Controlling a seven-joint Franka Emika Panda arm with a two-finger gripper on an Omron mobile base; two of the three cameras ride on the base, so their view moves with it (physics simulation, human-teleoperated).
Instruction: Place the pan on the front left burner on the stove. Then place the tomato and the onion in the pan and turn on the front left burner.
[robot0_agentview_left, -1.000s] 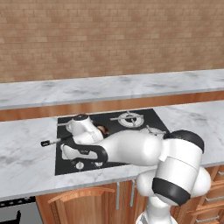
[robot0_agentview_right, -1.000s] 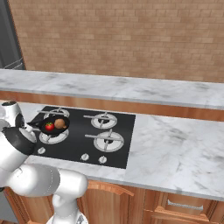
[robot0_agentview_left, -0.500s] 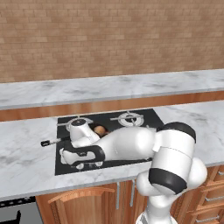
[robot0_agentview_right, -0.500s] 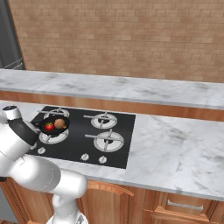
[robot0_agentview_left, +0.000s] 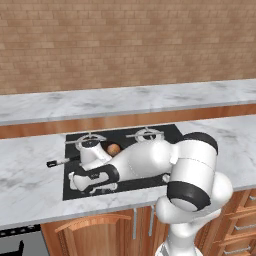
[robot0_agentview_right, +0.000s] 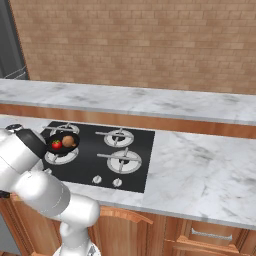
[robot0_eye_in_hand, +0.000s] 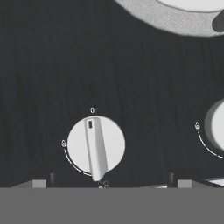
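— Any writing to read?

— Just a small "0" above the knob (robot0_eye_in_hand: 96, 149), whose bar pointed at it, plus a flame mark at its left.

— And the gripper (robot0_eye_in_hand: 111, 183)?

— Fingers spread wide, empty, close over that knob on the stove (robot0_agentview_right: 135, 150).

— The food?

— Tomato (robot0_agentview_right: 56, 144) and onion (robot0_agentview_right: 68, 141) lay side by side in the pan (robot0_agentview_right: 64, 149) on the front left burner (robot0_agentview_right: 60, 156).

The arm hides most of the pan (robot0_agentview_left: 95, 150) and the tomato (robot0_agentview_right: 56, 144) in the left base view only.
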